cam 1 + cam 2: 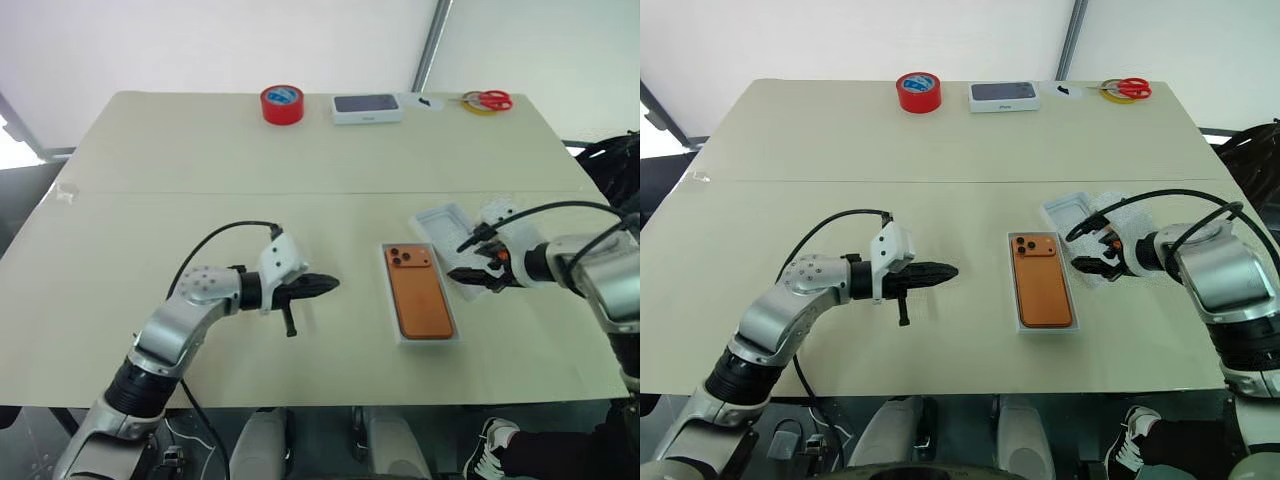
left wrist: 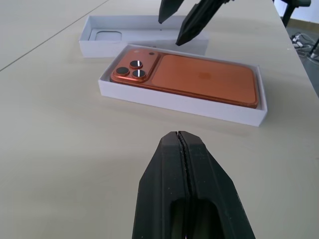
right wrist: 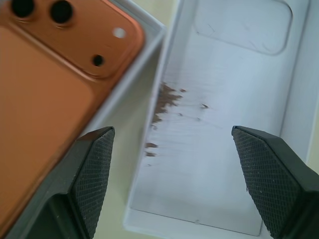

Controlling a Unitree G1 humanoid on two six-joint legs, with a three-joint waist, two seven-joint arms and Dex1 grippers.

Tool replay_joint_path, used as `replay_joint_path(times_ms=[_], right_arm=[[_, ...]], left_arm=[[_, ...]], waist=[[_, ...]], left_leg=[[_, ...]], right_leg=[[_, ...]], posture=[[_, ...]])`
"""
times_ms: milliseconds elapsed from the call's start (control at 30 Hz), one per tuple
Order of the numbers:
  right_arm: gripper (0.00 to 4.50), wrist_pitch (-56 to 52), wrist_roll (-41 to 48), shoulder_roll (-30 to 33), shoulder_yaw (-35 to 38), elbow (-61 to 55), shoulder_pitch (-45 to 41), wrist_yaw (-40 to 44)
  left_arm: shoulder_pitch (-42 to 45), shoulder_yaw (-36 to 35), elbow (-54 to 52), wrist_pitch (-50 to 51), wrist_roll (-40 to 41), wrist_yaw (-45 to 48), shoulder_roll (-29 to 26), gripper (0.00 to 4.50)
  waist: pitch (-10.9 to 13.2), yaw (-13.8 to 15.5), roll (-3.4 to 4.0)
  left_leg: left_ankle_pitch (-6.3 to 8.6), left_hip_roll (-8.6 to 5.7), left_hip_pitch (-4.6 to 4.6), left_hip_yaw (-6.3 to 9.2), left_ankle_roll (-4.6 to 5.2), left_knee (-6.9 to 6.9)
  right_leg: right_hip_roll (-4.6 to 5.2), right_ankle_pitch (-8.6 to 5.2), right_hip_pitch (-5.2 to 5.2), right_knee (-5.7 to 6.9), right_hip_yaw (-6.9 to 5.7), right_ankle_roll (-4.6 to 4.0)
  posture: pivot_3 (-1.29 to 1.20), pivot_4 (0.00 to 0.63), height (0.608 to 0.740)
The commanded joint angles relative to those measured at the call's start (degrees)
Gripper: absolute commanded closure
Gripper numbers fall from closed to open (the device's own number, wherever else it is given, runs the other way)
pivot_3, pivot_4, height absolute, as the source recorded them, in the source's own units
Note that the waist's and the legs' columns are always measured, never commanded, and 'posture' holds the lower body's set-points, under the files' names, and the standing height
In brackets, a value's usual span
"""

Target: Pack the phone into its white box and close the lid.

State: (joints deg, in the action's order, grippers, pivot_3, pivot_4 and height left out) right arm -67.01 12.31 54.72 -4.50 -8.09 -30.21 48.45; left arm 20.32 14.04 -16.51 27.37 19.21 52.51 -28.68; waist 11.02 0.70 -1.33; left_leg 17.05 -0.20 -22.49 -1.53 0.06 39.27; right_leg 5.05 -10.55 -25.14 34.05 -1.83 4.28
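Note:
The orange phone (image 1: pixel 422 297) lies camera side up inside the white box (image 1: pixel 430 341) at the table's middle right. Just beyond and right of the box lies the lid (image 1: pixel 443 222), inner side up, with a rounded recess at its far end. My right gripper (image 3: pixel 172 149) hangs open over the lid's near end with nothing between its fingers. One finger stands by the box wall and the other over the lid's outer wall. My left gripper (image 1: pixel 335 284) is shut and empty. It points toward the box from its left, a hand's width away.
Along the table's far edge stand a red tape roll (image 1: pixel 282 104), a dark-topped white box (image 1: pixel 366 107) and red-handled scissors (image 1: pixel 488 100). A seam crosses the table (image 1: pixel 200 170) between them and the box.

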Motion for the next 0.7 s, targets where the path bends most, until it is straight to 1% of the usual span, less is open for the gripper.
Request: replay_joint_path(times_ms=[33,233,333,367,433,533,567,600,633,700], right_arm=[[0.57,0.86,0.13,-0.77,-1.15,2.47,-3.06,-0.42],[0.57,0.18,-1.15,-2.58,-6.10,8.73,-7.74,-1.10],[0.57,-0.39,-1.54,-4.97,-8.10,13.08,-11.57,-1.72],[0.80,-0.96,-1.58,-5.69,-8.54,14.15,-12.70,-1.95],[1.40,-3.50,-1.26,-7.30,-8.36,16.58,-15.05,-2.89],[2.99,-5.11,-1.04,-7.80,-8.63,17.91,-16.56,-3.03],[3.46,-5.59,-1.06,-7.76,-8.77,17.97,-16.89,-3.11],[4.04,-5.98,-1.06,-7.68,-8.77,18.08,-17.17,-3.22],[4.42,-7.04,-0.62,-7.70,-8.27,18.23,-17.57,-3.26],[4.42,-8.72,0.21,-7.36,-7.36,17.73,-18.03,-3.17]], left_arm=[[-0.56,-0.72,-3.04,-1.62,0.67,-0.07,0.25,4.50],[-3.04,-0.45,-4.54,-4.05,0.98,2.02,-0.76,4.50],[-3.21,-0.26,-3.55,-5.04,-0.05,2.34,-1.36,4.50],[-3.21,-0.16,-3.19,-5.38,-0.34,2.35,-1.40,4.50],[-3.21,-0.02,-2.81,-5.85,-0.63,2.27,-1.36,4.50],[-3.32,0.09,-2.70,-6.13,-0.83,2.02,-1.12,4.50],[-3.45,0.09,-2.71,-6.22,-0.90,1.91,-1.03,4.50],[-3.68,0.12,-2.73,-6.39,-1.02,1.80,-0.95,4.50],[-3.97,0.12,-2.74,-6.58,-1.15,1.70,-0.88,4.50],[-4.51,0.10,-2.75,-6.91,-1.30,1.55,-0.80,4.50]], waist=[[0.00,-0.02,0.00],[0.00,-0.13,0.02],[0.00,-0.25,0.02],[0.00,-0.24,0.02],[0.00,-0.19,0.02],[0.00,-0.05,0.02],[0.00,0.06,0.02],[0.00,0.05,0.02],[0.00,0.00,0.02],[0.00,-0.08,0.02]], left_leg=[[0.00,0.02,0.01,0.01,0.00,0.00],[0.00,0.04,0.03,0.00,0.00,-0.01],[0.00,0.04,0.04,-0.02,0.00,-0.01],[0.00,0.03,0.05,-0.02,0.00,-0.01],[0.00,0.04,0.05,-0.01,0.00,-0.01],[0.00,0.03,0.03,-0.01,0.00,-0.02],[0.00,0.03,0.02,0.00,0.00,-0.02],[0.00,0.03,0.01,0.00,0.00,-0.02],[0.00,0.02,0.01,-0.01,0.00,-0.01],[0.00,0.02,0.01,-0.02,0.01,-0.01]], right_leg=[[-0.03,0.00,0.00,0.02,0.00,0.00],[-0.08,0.00,-0.01,0.03,0.00,0.01],[-0.07,0.01,-0.01,0.04,0.01,0.00],[-0.08,0.01,-0.01,0.04,0.01,0.00],[-0.09,0.01,-0.01,0.05,0.00,0.00],[-0.09,0.06,-0.01,0.05,0.01,0.09],[-0.08,0.07,-0.01,0.05,0.00,0.11],[-0.06,0.08,-0.01,0.05,0.00,0.12],[-0.04,0.07,0.00,0.03,0.00,0.10],[-0.03,0.06,0.00,0.02,0.01,0.09]], posture=[[0.00,0.150,0.740],[0.00,0.150,0.740],[0.00,0.150,0.740],[0.00,0.150,0.740],[0.00,0.150,0.740],[0.00,0.150,0.740],[0.00,0.150,0.740],[0.00,0.150,0.740],[0.00,0.150,0.740],[0.00,0.150,0.740]])
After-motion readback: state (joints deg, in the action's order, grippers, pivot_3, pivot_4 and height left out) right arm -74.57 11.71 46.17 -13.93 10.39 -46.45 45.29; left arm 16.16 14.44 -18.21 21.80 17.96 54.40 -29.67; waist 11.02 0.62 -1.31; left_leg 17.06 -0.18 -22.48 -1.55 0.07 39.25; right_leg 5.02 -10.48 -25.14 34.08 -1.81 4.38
